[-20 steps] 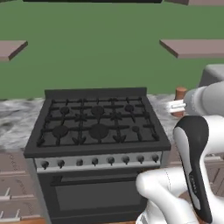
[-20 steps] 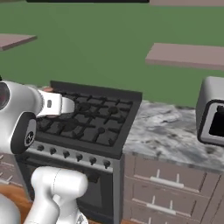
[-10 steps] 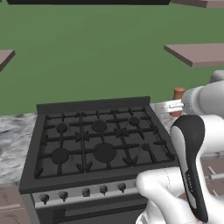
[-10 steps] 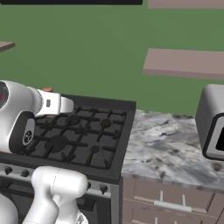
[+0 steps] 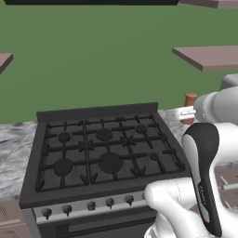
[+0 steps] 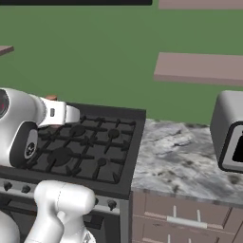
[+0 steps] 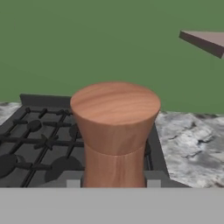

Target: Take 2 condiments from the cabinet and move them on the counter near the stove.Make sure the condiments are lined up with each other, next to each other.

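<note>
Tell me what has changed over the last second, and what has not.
The base has driven closer to the stove, which looms larger in both base views; that is the camera's move, not the stove's. The end effector stays shut on the reddish-brown condiment bottle, carried ahead of the arm. The marble counter keeps its place beside the stove.

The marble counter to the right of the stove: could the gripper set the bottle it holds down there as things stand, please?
Probably yes. The gripper holds the wooden bottle in front of the stove, and the marble counter beside it lies bare, with the toaster farther right.
</note>
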